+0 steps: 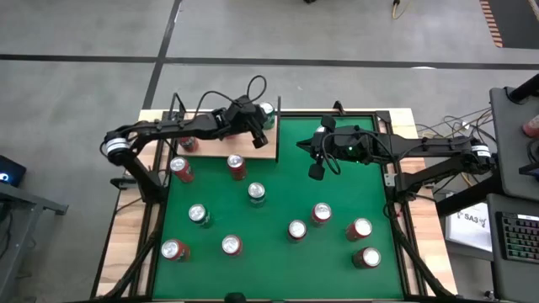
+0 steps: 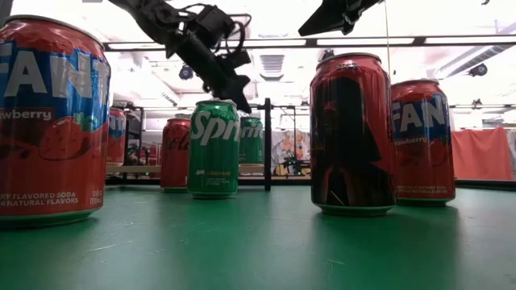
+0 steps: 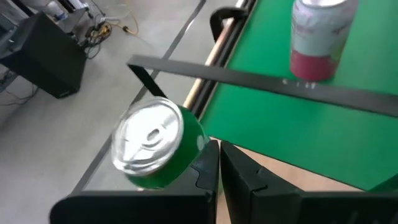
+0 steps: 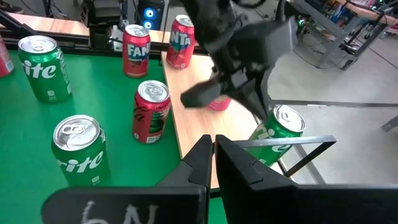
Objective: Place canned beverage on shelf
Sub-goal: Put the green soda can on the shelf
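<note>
The shelf [image 1: 226,145], a flat rectangle of pale, smooth wood framed by thin black metal rods, lies at the far left corner of the green felt surface [image 1: 278,194]. A green Sprite can [image 1: 267,112] with a bright aluminium top stands at the shelf's far right corner, and a red can [image 1: 187,143] stands near the shelf's left end. Just in front of the shelf two red cans [image 1: 237,166] sit on the felt, one of them on the left [image 1: 180,169], and a green can [image 1: 256,194] stands a little nearer the middle. More cylinders, red and green with silver lids, are scattered across the near half of the felt, apart from one another. Light wooden strips [image 1: 126,236] run down both sides of the surface, and grey concrete floor [image 1: 84,84] lies beyond it; a desk with a keyboard [image 1: 514,236] stands on the right. The low view shows a bright room with ceiling lights behind the cans. The left gripper [image 1: 259,135] hangs above the shelf's right part, just beside the green Sprite can, its fingers pressed together and holding nothing. The right gripper [image 1: 317,171] hovers over the bare felt to the right of the shelf, fingers also closed together and empty.
</note>
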Available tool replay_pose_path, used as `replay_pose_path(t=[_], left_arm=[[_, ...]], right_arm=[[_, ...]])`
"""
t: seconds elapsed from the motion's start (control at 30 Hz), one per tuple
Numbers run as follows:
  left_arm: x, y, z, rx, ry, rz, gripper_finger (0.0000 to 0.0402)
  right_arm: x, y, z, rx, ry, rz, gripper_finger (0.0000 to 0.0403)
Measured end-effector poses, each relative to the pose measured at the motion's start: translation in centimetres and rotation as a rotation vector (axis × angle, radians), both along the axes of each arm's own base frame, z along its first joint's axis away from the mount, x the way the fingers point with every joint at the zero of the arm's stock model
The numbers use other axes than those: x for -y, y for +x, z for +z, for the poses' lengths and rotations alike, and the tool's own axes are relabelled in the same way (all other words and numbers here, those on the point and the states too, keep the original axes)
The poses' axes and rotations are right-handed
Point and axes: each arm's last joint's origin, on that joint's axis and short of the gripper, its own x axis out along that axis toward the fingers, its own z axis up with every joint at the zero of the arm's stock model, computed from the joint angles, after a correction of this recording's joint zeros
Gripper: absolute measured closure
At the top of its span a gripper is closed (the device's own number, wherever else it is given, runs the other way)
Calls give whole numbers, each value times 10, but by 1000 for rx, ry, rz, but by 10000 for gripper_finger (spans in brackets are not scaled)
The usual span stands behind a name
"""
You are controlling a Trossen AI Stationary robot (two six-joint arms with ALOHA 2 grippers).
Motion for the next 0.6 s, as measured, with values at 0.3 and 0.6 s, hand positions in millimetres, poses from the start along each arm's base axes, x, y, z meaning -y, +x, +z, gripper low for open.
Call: replay_pose_path(t=[0.3,0.6], left_arm=[[-9,-19,22,-33,38,25,402],[-26,-22,10,-68,18,74,402]], right_arm=[[0,0,0,1,4,-2,390],[0,0,0,1,4,-2,390]])
